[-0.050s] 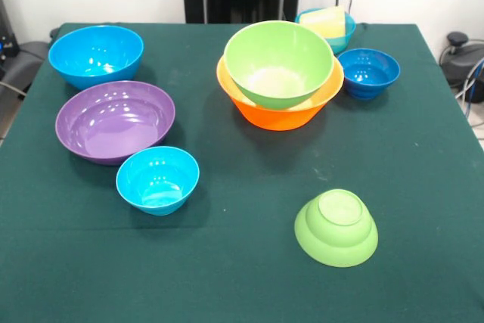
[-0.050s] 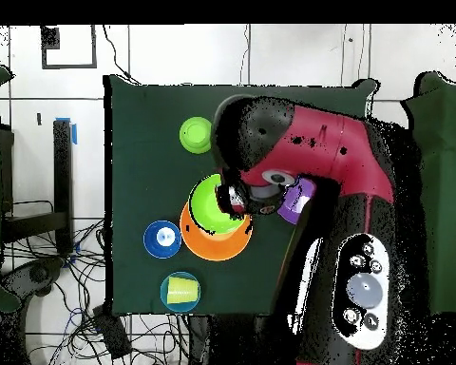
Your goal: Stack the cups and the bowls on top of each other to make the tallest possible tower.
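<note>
A large lime green bowl sits nested in a large orange bowl mid-table. Behind it, a pale yellow cup lies inside a small light blue bowl. A dark blue small bowl stands beside the orange one. A small lime green bowl rests upside down. Large blue, purple and small light blue bowls stand upright. In the overhead view my gripper hangs over the green bowl's edge.
The red arm covers much of one side of the green cloth in the overhead view, hiding the bowls beneath it. The front view does not show the arm. Cables and chair parts lie beyond the table's edges.
</note>
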{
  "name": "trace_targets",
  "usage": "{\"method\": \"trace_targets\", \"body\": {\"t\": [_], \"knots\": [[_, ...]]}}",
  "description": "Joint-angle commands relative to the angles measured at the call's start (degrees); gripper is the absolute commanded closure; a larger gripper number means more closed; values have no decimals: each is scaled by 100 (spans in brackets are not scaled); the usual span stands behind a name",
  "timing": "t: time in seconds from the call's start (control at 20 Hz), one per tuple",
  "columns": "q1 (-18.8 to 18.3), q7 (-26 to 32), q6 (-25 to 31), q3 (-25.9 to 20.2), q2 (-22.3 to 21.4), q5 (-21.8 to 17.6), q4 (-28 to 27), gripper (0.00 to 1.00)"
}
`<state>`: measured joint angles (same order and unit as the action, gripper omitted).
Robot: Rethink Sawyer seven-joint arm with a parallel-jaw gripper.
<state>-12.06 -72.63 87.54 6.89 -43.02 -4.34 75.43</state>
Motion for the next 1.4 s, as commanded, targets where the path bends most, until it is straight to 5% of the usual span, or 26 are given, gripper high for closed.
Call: {"method": "trace_targets", "body": {"t": [0.05,0.35,0.65,1.4], "knots": [[164,-550,-942,25,-216,-440,1366,0],[18,-541,-1967,149,-408,-397,2062,0],[66,-701,-1971,214,-280,-373,1942,0],[-90,-711,-3273,389,-292,-275,2912,0]]}}
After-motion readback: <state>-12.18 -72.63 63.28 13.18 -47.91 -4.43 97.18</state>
